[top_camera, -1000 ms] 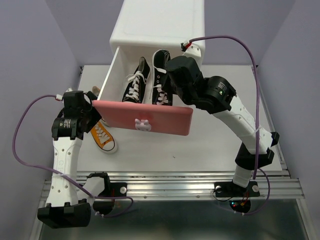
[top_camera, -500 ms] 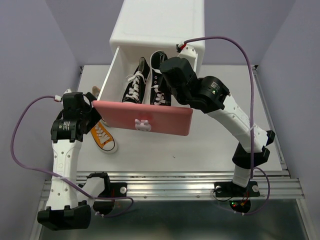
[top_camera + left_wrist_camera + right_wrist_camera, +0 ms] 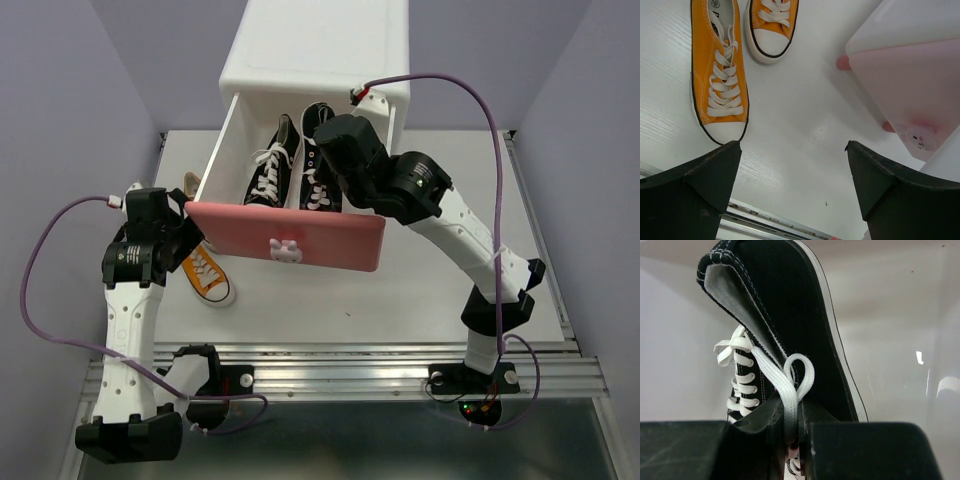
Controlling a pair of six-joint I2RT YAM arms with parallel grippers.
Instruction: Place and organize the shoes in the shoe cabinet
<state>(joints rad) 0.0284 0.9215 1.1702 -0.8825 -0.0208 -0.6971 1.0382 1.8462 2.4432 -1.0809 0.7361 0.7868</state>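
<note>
Plainly, the pale, faintly ribbed counter (image 3: 430, 290) is carrying the shoe cabinet (image 3: 315, 50), a hard white box. Its upper drawer (image 3: 290, 238) is hanging open with the smooth dark pink front facing the arms. The right arm (image 3: 440, 205) is reaching into that drawer, while the left arm (image 3: 135, 270) is hovering beside the cabinet. The black shoes (image 3: 268, 172) are lying side by side in the drawer, long axes front to back. The right jaws are pinching narrow on the right-hand black shoe (image 3: 790, 315) at its lace loop and collar, soft canvas over white rubber. The orange shoes (image 3: 720, 70) are lying on the counter left of the cabinet, roughly parallel, toes pointing toward the left jaws. Those jaws are gaping wide and empty above them, so the left arm is looking the likelier one to fetch them.
</note>
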